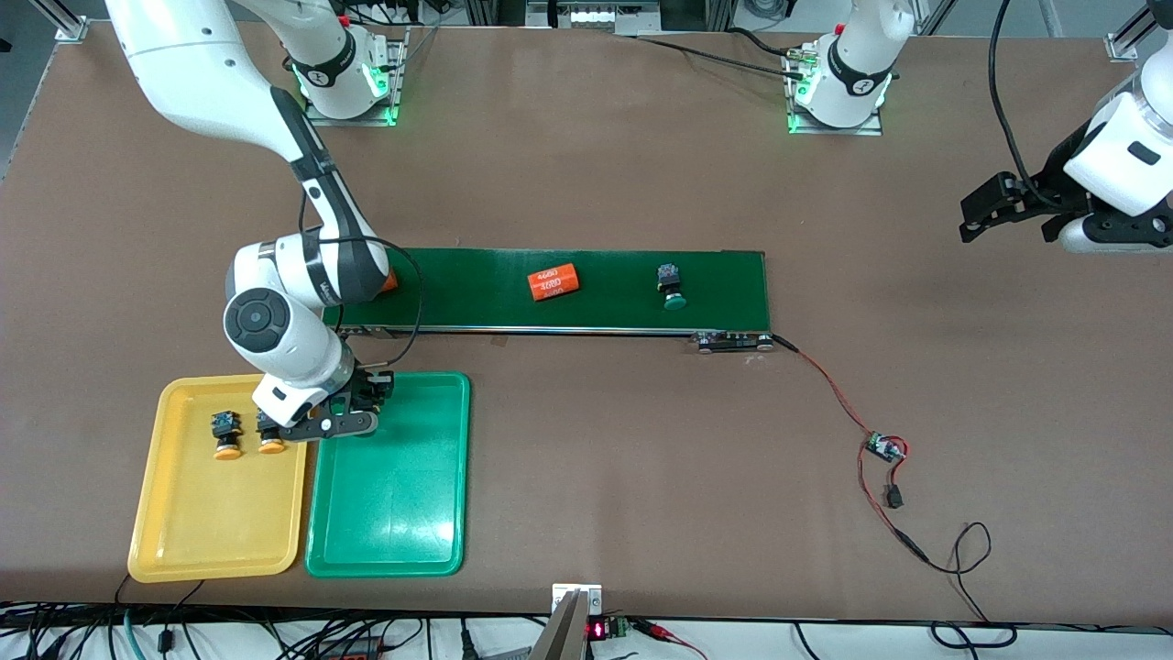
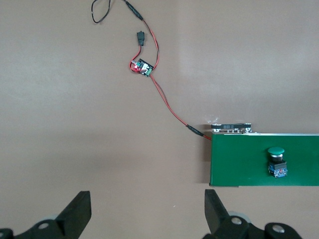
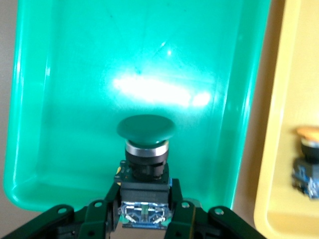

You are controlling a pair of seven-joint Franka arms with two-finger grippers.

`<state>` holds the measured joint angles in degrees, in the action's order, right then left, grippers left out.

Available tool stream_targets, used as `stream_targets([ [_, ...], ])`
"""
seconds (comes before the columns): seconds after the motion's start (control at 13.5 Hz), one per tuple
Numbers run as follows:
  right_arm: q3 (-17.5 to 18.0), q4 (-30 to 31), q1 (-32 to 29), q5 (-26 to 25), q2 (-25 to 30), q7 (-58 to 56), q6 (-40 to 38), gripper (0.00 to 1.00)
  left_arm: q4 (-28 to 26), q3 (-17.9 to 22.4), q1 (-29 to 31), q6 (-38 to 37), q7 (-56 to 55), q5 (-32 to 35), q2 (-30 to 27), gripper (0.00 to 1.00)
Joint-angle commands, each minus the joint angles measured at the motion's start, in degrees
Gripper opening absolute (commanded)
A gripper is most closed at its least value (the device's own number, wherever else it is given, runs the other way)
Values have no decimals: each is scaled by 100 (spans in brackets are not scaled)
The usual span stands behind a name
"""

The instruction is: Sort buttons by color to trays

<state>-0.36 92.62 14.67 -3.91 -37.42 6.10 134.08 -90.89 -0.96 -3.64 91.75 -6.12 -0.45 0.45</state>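
Right pincer [image 3: 144,211] clamped on green-capped button [image 3: 145,149] over green tray [image 3: 60,99], grip unseen from front, left pincer [image 2: 147,211] spread wide.

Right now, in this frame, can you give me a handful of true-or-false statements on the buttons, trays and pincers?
1. The right pincer holds a green-capped button over the green tray. True.
2. The yellow tray holds three buttons. False: two orange-capped buttons lie in it.
3. The left pincer is open over bare table. True.
4. The conveyor belt carries no button. False: a second green-capped button lies there, with an orange cylinder marked 4680.
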Motion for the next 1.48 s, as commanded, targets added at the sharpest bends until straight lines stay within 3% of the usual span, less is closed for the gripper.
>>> stream_targets([
  [0.0, -34, -166, 10, -14, -343, -406, 363, 0, 203, 87, -67, -113, 137, 19, 87, 100],
  [0.37, -79, -209, -192, -5, -572, -820, 479, 3, 238, 87, -31, -299, 146, 133, 140, 100],
  [0.44, -78, -253, -201, 21, -634, -795, 514, 36, 238, 87, -23, -281, 154, 124, 157, 100],
  [0.52, -78, -254, -201, 100, -635, -768, 540, 99, 247, 96, -31, -272, 155, 133, 184, 100],
  [0.81, -78, -271, -175, 1022, -407, -768, 365, 100, 247, 35, -57, -263, 163, 378, 184, 100],
  [1.11, -79, -254, -219, 1032, 111, -724, -406, 100, 256, 26, -75, -246, 163, 441, 201, 100],
  [1.4, -79, -210, -193, 1023, 761, 38, -1575, 100, 256, 26, -49, -254, 163, 414, 193, 100],
])
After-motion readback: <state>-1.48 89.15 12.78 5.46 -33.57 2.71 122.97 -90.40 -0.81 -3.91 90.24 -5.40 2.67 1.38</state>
